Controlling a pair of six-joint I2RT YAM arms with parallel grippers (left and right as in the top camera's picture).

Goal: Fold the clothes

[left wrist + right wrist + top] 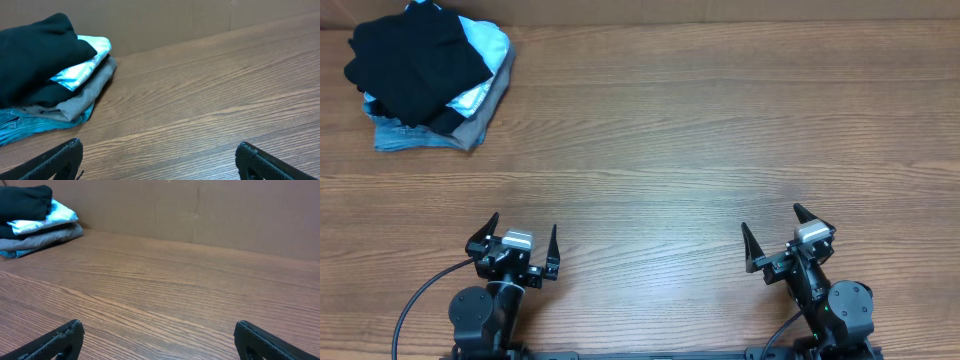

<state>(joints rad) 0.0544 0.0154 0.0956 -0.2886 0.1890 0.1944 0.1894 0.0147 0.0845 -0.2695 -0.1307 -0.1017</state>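
The black shirt [415, 58] lies folded on top of a stack of clothes at the far left corner of the table. It also shows in the left wrist view [35, 55] and at the far left of the right wrist view [25, 202]. Its logo and neck tag are hidden. My left gripper [525, 236] is open and empty near the table's front edge, far from the stack. In its wrist view its fingers [157, 150] are spread wide over bare wood. My right gripper [772, 228] is open and empty at the front right, its fingers [157, 330] also spread wide.
Under the black shirt lie a light-blue folded garment [485, 45], a grey one [475, 122] and a denim-blue one [405, 138]. A brown cardboard wall [225, 210] stands along the back of the wooden table [700, 150].
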